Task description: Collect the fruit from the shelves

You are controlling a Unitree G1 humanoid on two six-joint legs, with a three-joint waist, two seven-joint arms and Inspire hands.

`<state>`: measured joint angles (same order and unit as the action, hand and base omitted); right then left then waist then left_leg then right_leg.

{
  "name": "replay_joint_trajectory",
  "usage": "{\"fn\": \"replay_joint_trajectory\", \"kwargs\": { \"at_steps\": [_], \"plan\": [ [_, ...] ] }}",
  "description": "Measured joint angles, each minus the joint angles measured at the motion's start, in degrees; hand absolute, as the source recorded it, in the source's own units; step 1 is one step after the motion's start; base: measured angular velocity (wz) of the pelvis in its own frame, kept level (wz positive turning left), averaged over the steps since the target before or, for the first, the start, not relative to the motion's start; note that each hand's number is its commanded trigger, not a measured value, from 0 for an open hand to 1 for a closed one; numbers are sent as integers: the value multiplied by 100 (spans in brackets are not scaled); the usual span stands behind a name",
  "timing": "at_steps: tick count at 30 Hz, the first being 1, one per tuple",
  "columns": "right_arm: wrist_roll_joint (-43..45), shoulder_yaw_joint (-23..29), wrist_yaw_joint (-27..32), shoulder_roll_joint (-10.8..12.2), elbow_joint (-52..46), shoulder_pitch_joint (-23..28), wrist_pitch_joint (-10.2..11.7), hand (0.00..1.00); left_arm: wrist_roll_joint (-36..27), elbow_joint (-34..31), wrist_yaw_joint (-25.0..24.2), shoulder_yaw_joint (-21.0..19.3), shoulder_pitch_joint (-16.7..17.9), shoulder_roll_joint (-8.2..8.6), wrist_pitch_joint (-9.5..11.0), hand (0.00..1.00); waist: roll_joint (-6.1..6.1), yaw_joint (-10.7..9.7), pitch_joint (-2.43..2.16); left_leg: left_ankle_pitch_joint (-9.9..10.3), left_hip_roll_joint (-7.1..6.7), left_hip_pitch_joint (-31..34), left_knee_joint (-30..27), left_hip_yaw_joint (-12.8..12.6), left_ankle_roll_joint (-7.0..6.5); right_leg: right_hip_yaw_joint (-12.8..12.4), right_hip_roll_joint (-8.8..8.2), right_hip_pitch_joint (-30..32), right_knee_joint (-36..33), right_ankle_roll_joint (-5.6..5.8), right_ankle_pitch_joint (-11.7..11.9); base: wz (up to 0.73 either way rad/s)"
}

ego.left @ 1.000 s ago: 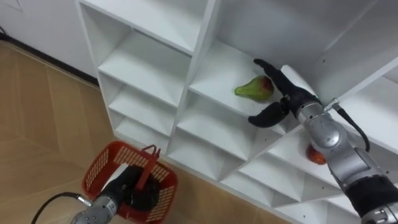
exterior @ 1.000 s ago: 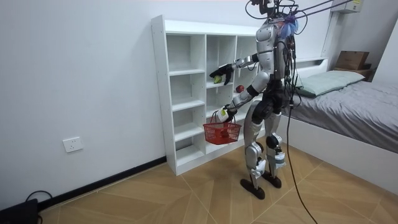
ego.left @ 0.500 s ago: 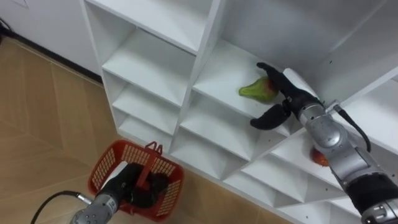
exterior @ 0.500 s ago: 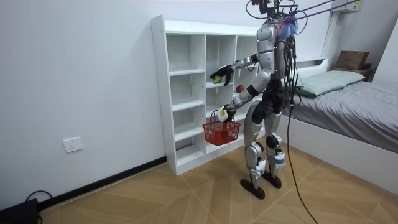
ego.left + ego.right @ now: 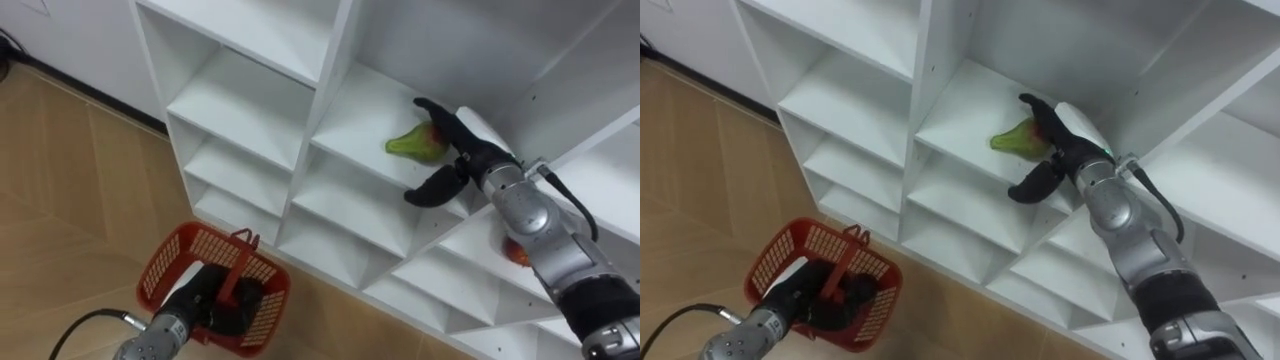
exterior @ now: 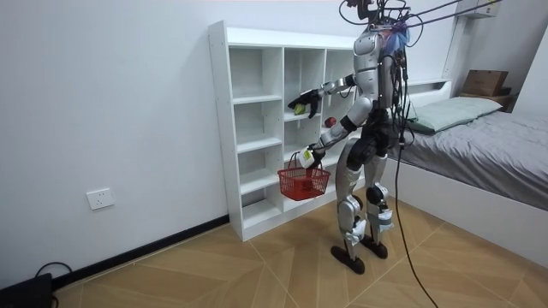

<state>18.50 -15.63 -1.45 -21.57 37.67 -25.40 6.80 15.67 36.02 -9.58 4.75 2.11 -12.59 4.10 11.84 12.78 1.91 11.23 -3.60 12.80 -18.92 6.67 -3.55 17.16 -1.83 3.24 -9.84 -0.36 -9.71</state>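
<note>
Two hands are in use, each on a separate duty. Nearest the robot, the left hand (image 5: 208, 300) is curled round the handle of the red basket (image 5: 165, 265), which hangs low over the wooden floor (image 5: 70, 180) in front of the closet's (image 5: 300, 130) bottom compartments. Judged purpose: keeping the container within reach below the shelves so that collected fruit has a short drop path.

Further in, the right hand (image 5: 465, 160) reaches over the front edge of a shelf (image 5: 350, 110) in an upper compartment. Its fingers are spread, upper fingers extended over the pear (image 5: 412, 145) and thumb hooked below and apart from it. The hand brackets the fruit but has not closed on it.

The pear lies on its side, back from the shelf's front edge and toward its right side. A red fruit (image 5: 512, 252) sits in a lower compartment, partly hidden behind the right forearm. No fruit can be made out in the basket.
</note>
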Motion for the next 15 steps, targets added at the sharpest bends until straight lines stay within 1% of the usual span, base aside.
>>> {"fn": "replay_joint_trajectory", "kwargs": {
  "at_steps": [4, 8, 13, 15],
  "plan": [
    [-5, -78, -3, -75, 1, -21, -2, 0, -4, 26, 12, 20, 0, -1, 0, 100, 0, 8, 0, 0, 1, -2, 3, 0, 0, 5, -1, 0, 0, 0, 0, 0],
    [-6, -98, -3, -83, 1, -27, -11, 0, -12, 124, 24, 106, -2, -6, 0, 100, 1, 5, -1, 0, 1, -4, 7, 0, 0, 7, -1, 0, 0, 0, 0, 0],
    [-6, -101, -3, -83, 1, -30, -23, 0, -15, 185, 23, 114, -1, -7, 0, 100, 1, 6, -1, 0, 1, -2, 8, 0, 0, 10, -1, -1, 0, 0, 0, 0],
    [-6, -101, -3, -83, 1, -30, -27, 6, -15, 194, 23, 114, -1, -8, 0, 100, 2, 6, -1, 0, 1, -2, 8, 0, 0, 10, -2, -1, 0, 0, 0, 0]
  ]
}}
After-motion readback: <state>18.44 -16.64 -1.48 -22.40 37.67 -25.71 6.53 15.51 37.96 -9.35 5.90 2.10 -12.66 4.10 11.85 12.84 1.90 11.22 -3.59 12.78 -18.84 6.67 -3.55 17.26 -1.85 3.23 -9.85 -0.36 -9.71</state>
